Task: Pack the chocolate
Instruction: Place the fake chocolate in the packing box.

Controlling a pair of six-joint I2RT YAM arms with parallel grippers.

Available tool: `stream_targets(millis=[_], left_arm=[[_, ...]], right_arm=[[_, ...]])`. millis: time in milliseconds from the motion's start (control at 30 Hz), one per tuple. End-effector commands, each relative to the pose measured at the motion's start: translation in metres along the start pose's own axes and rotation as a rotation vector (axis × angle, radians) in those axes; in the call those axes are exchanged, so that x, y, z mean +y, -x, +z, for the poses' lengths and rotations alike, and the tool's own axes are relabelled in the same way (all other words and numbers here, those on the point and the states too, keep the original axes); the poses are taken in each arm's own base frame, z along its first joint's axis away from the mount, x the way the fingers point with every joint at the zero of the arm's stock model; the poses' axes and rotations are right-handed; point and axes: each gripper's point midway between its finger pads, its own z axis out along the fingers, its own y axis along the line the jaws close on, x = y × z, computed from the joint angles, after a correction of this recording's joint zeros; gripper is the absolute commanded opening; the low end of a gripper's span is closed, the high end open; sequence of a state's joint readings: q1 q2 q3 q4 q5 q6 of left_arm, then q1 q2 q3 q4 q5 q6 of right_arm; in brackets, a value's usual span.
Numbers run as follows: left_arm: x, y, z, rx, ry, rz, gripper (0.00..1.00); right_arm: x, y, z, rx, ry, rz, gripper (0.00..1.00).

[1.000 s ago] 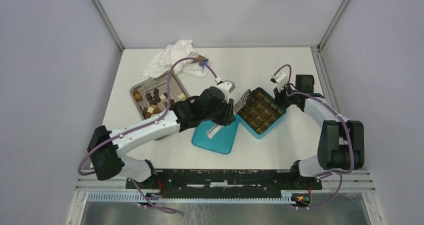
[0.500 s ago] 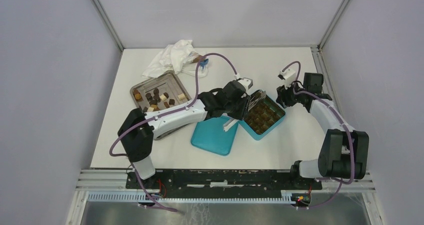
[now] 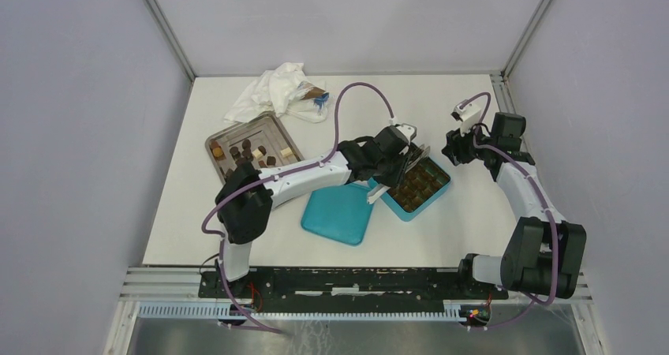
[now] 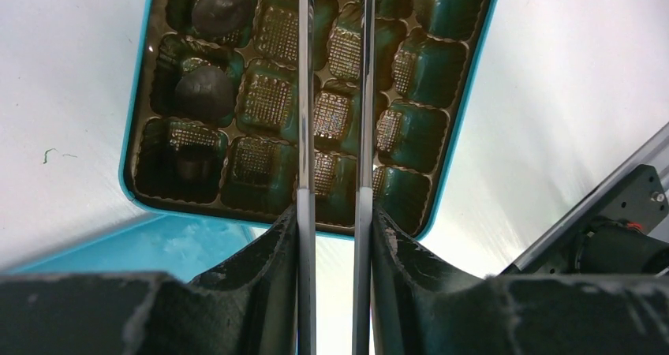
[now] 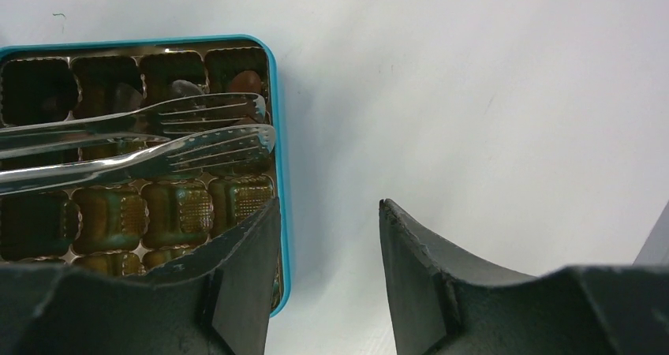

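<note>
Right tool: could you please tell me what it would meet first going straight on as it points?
The right tool would probably meet the bare table beside the box; depth is unclear, so one finger may graze the box's rim.

Your way into the teal box (image 3: 418, 188) from the left is taken: the left arm (image 3: 308, 173) lies across the gap between tray (image 3: 276, 136) and lid (image 3: 338, 214), and the tongs (image 5: 181, 146) clamped in the left gripper (image 3: 397, 159) span the box's middle cells. Right of the box you have bare table (image 3: 473, 213), where the right gripper (image 3: 460, 146) hangs, jaws apart, just off the rim. A crumpled cloth (image 3: 272, 91) blocks the far-left corner.
</note>
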State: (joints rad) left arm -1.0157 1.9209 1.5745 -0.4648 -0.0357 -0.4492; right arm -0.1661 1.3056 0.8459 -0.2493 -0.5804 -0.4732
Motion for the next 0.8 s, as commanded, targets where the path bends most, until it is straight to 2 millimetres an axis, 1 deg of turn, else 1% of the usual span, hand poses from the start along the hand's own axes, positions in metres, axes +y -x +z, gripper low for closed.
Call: stream_targets(millis=[0,233,467,633,767], left_arm=[[-0.0052,0.0215,-0.0023,-0.05,0.023,0.049,0.09],[-0.003,0.02,0.0013,-0.036,0.049,0.057,0.21],[-0.0033,0.0203,0.0,-0.03,0.06,0.061,0.32],[-0.0052,0.0243,-0.0045,-0.041,0.056,0.061,0.37],[-0.0048,0.0231,-0.0058,-0.036,0.057,0.061,0.39]], right_arm=[[-0.0006,0.0133,-0.0061,-0.059,-0.002,-0.015,0.55],[0.0005,0.0127,-0.0057,-0.061,0.007,-0.014,0.55],[0.0017,0.0103,-0.0045,-0.056,0.015,-0.011,0.55],[0.0024,0.0091,-0.0038,-0.053,0.02,-0.007,0.55],[0.003,0.0087,-0.0032,-0.052,0.024,-0.006,0.55]])
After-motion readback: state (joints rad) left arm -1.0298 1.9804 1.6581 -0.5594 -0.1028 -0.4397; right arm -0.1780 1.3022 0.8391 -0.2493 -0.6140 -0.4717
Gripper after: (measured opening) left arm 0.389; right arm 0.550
